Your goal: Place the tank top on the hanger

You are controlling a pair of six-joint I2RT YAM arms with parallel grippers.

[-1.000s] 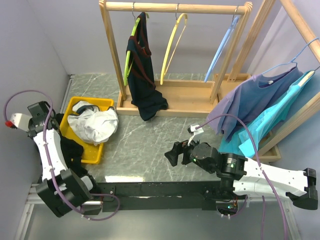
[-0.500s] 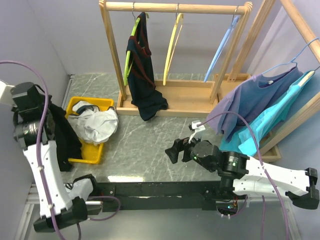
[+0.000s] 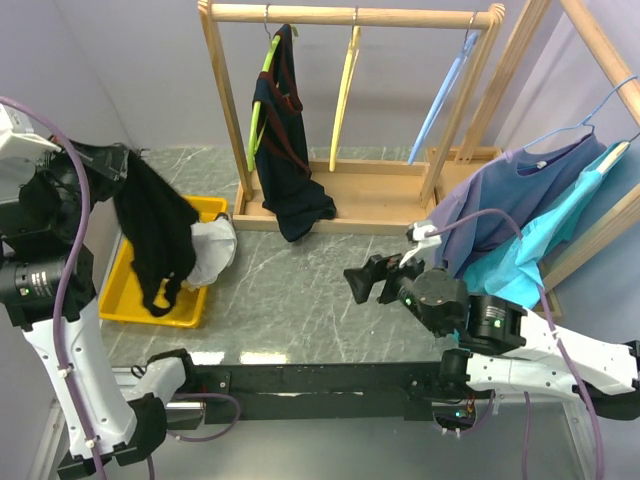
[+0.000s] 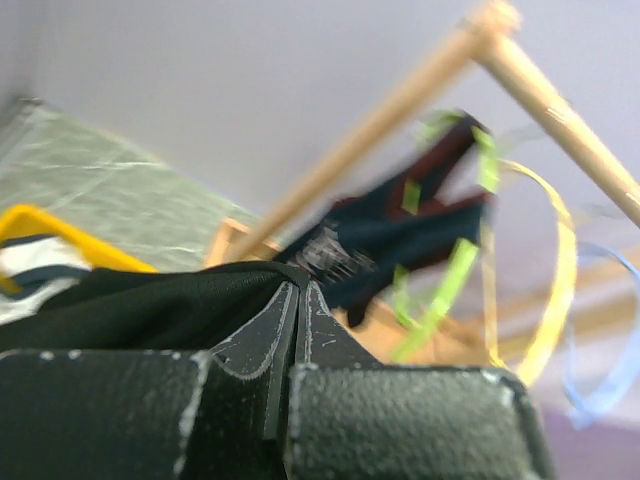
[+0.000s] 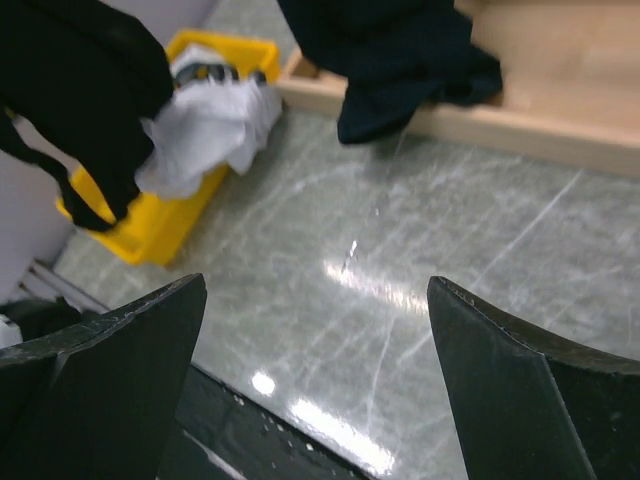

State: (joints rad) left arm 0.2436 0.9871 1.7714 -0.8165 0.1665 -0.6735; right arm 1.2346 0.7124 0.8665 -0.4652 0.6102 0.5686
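The black tank top [image 3: 155, 235] hangs from my left gripper [image 3: 118, 165], raised over the yellow bin, with its straps dangling low. In the left wrist view the jaws [image 4: 298, 285] are pressed together on a fold of the black fabric [image 4: 130, 310]. The yellow hanger [image 3: 345, 95] hangs bare from the wooden rail at the back and shows blurred at the right of the left wrist view [image 4: 555, 290]. My right gripper [image 3: 362, 283] stands open above the table's middle, nothing between its fingers [image 5: 315, 285]. The hanging tank top [image 5: 80, 90] sits at its upper left.
A yellow bin [image 3: 125, 295] holds a white cloth [image 3: 210, 250]. On the wooden rack [image 3: 350, 15], a navy garment [image 3: 285, 160] hangs on a lime-green hanger [image 3: 258, 120], and a light-blue hanger [image 3: 440, 100] hangs at the right. Purple [image 3: 510, 200] and teal [image 3: 540, 240] garments hang on a second rack.
My left arm has lifted the tank top from beside the bin, up and to the right, so it hangs over the bin. The right gripper has shifted slightly right and farther back.
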